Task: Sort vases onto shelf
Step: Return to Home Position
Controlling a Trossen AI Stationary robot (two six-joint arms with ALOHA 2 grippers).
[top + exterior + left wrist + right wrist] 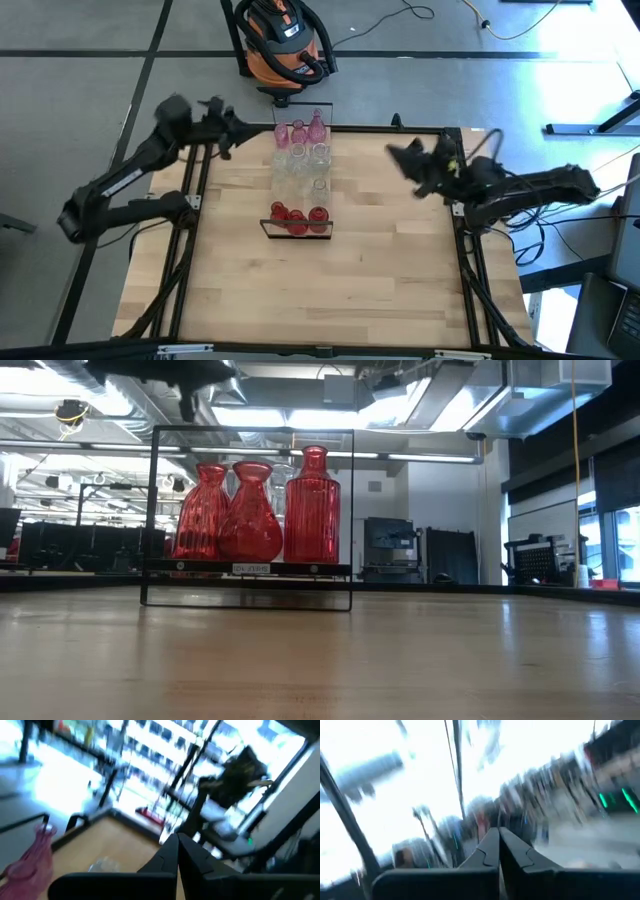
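Observation:
The shelf [297, 175] is a narrow light-wood plank with a black frame, running from the table's far edge toward its middle. Pink vases [300, 131] stand at its far end, clear ones [300, 160] in the middle, three red ones [297, 216] at its near end; the red vases [250, 510] fill the low view. A pink vase [35, 857] shows in the left wrist view. My left gripper [178, 840] is shut and raised near the far left corner [222, 118]. My right gripper [499, 834] is shut and raised right of the shelf [400, 155].
Bare wooden tabletop [330, 290] lies near and to both sides of the shelf. An orange shop vacuum [285, 40] stands on the floor beyond the far edge. Black frame rails [190, 230] run along the table's left and right sides.

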